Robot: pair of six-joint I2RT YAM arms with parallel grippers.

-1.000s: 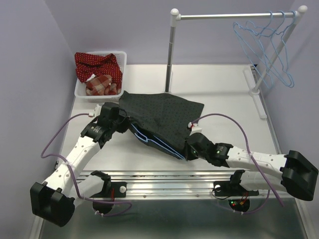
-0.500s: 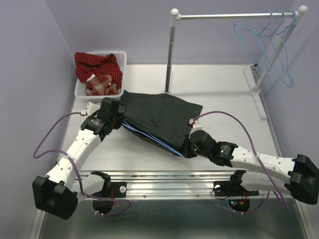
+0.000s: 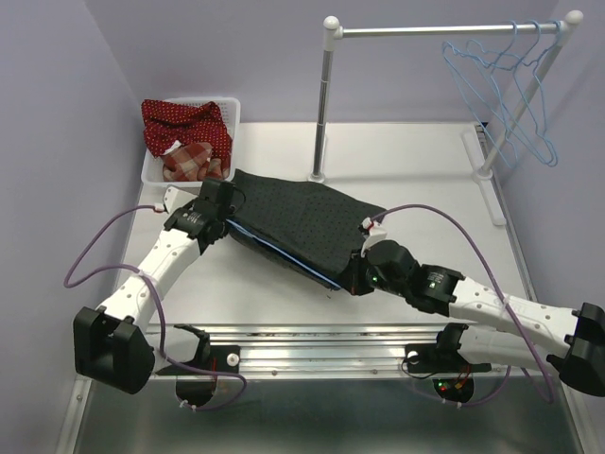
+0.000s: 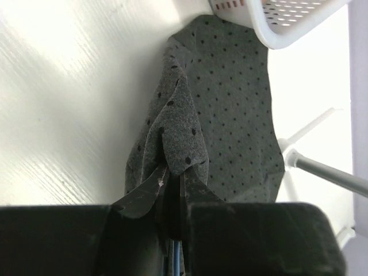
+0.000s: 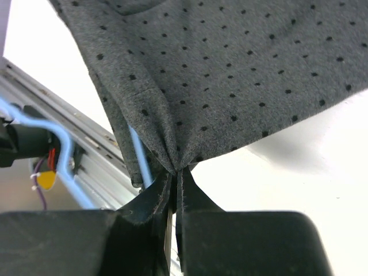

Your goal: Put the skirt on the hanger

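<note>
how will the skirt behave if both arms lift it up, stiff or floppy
Likely floppy: the skirt bunches into folds where the left tool and right tool pinch it. It would probably sag between them, though the hanger along its edge may stiffen that side. The matte, felt-like weave looks unlikely to slip.

— What sort of place are we looking at?
— A robotics lab, we think: two robot arms (image 3: pixel 156 270) are bolted to an aluminium rail (image 3: pixel 321 340) at the near edge of a white table (image 3: pixel 416 151), with purple cables (image 3: pixel 95 255) looping loose.
— And the plain lilac walls (image 3: pixel 57 113) boxing it in?
— We read it as a test cell, with a small clothes rack (image 3: pixel 425 31) far right and a white basket (image 3: pixel 151 175) far left.
</note>
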